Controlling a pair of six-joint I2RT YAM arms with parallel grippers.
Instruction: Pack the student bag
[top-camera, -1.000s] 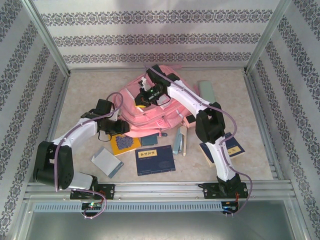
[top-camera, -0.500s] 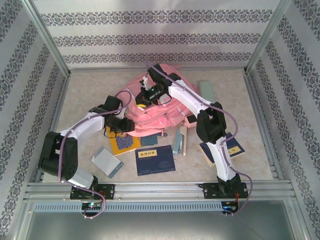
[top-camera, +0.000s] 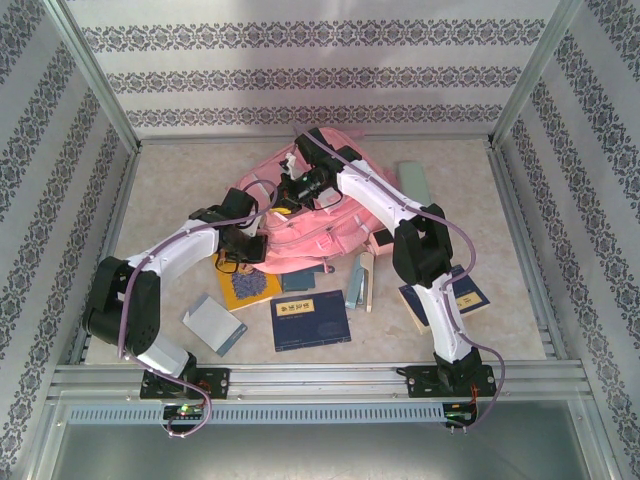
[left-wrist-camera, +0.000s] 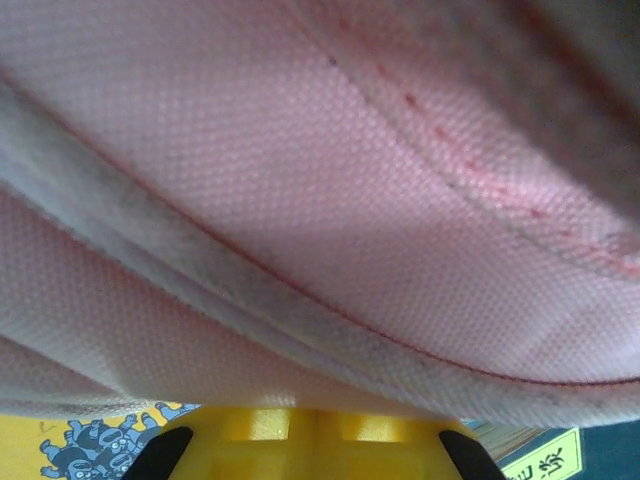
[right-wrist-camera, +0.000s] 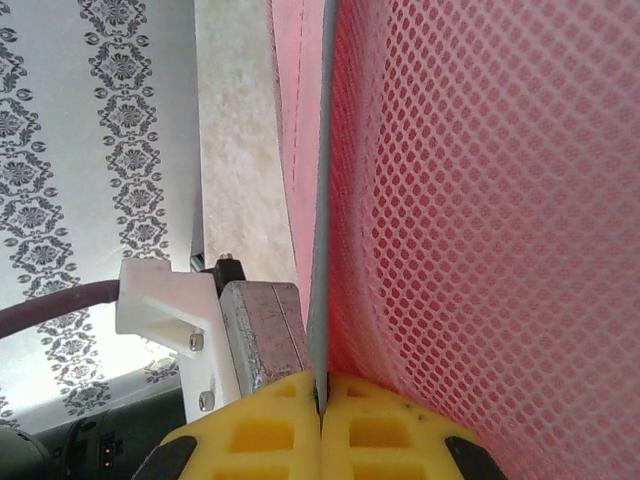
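The student bag (top-camera: 300, 222), a large pink backpack, lies in the middle of the table. My left gripper (top-camera: 250, 243) is at its near-left edge. In the left wrist view, pink fabric with a grey piped seam (left-wrist-camera: 200, 270) drapes over the yellow fingers (left-wrist-camera: 260, 435). They are shut and their tips are hidden in the cloth. My right gripper (top-camera: 288, 195) sits on the bag's upper part. In the right wrist view, that gripper (right-wrist-camera: 320, 385) is shut on a thin grey trim edge beside the pink mesh (right-wrist-camera: 480, 220).
Books lie in front of the bag: a dark blue one (top-camera: 311, 320), a yellow-and-blue booklet (top-camera: 248, 288), a grey notebook (top-camera: 213, 325) and upright books (top-camera: 360, 280). Another book (top-camera: 465, 297) lies by the right arm. A grey-green case (top-camera: 412, 180) is at back right. Patterned walls enclose the table.
My left arm has reached right to the bag's near-left edge and its jaws have closed there. The right arm and the bag have stayed still.
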